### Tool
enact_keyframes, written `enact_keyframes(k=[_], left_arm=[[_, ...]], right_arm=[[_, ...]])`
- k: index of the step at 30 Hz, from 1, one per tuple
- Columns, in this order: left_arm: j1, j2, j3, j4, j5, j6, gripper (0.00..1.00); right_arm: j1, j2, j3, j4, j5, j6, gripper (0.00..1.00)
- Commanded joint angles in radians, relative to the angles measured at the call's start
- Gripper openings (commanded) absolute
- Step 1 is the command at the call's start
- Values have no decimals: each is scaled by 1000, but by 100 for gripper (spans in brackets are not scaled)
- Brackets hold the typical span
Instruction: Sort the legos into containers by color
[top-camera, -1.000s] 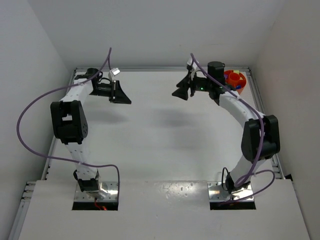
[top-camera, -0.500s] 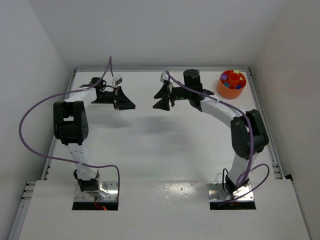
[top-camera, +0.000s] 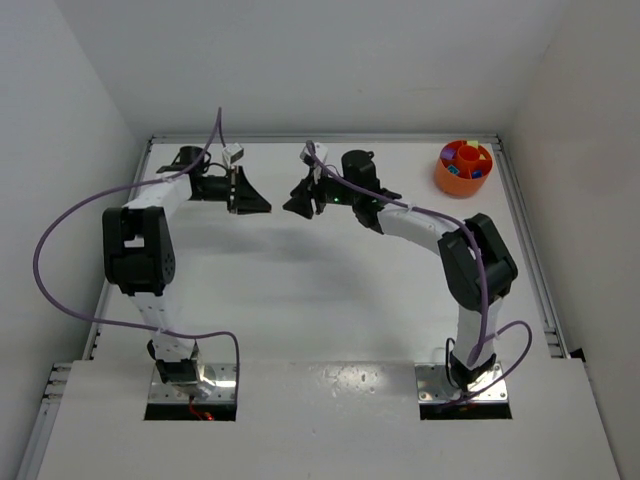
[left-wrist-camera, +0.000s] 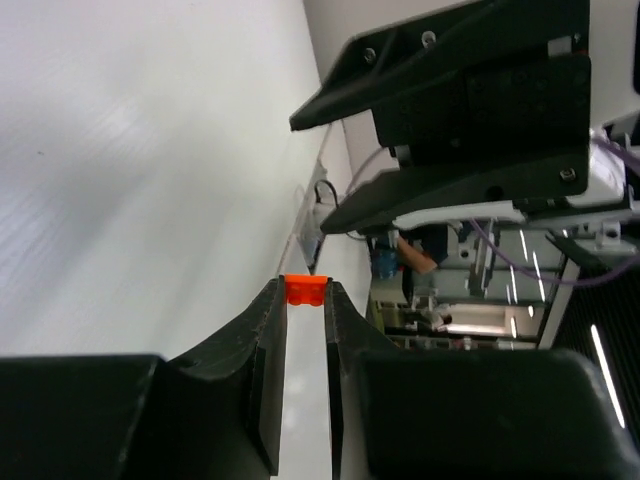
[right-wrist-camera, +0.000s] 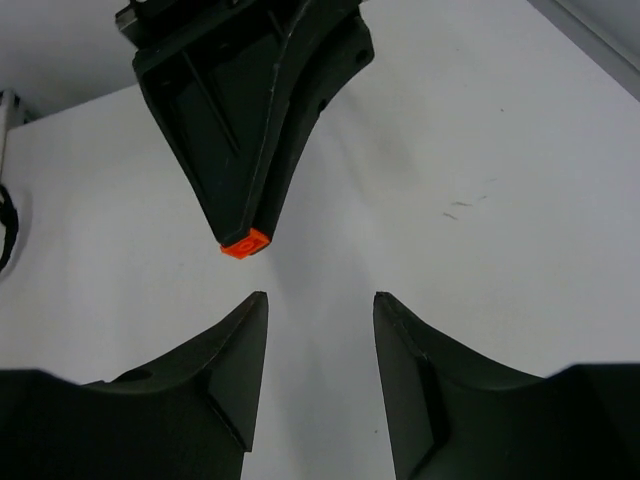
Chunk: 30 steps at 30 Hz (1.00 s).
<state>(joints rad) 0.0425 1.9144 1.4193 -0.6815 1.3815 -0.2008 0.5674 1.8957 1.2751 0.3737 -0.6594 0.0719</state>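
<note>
Left gripper (top-camera: 263, 207) is pinched on one orange-red brick (left-wrist-camera: 306, 289), held at the very fingertips. The brick is judged light, rigid and slick; only its protruding end is offered. Right gripper (right-wrist-camera: 318, 312) is spread, close opposite. Orange bowl (top-camera: 464, 168) is noted far right.

Just a plain white worktop (top-camera: 320, 290) boxed in by white walls (top-camera: 300, 60), with maybe a metal rail (top-camera: 527, 250) along its edge.

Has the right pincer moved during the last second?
Yes. The right pincer went left, away from the orange bowl, toward the left pincer.
</note>
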Motion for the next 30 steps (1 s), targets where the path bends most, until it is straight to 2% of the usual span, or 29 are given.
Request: enact_keyframes(k=[1, 2, 3, 4, 6, 11, 16, 26, 30], left_arm=[[-1, -76, 1, 229, -79, -214, 0], [13, -95, -44, 338, -100, -317, 0], [22, -115, -71, 450, -131, -526, 0], [22, -148, -97, 661, -189, -622, 0], [37, -149, -128, 770, -232, -779, 0], [-12, -149, -120, 830, -295, -825, 0], [-24, -149, -171, 921, -285, -897, 0], [-33, -129, -152, 930, -245, -908, 0], [-43, -109, -128, 866, -185, -839, 0]], right_arm=[[11, 20, 33, 123, 124, 143, 47], [20, 20, 33, 123, 124, 143, 47], [20, 20, 33, 123, 124, 143, 47], [20, 20, 33, 123, 115, 152, 47], [29, 0, 3, 142, 100, 163, 47], [38, -9, -28, 205, 87, 189, 47], [38, 14, -19, 266, 29, 256, 47], [38, 46, 12, 338, 57, 299, 47], [29, 55, 12, 357, 57, 289, 41]])
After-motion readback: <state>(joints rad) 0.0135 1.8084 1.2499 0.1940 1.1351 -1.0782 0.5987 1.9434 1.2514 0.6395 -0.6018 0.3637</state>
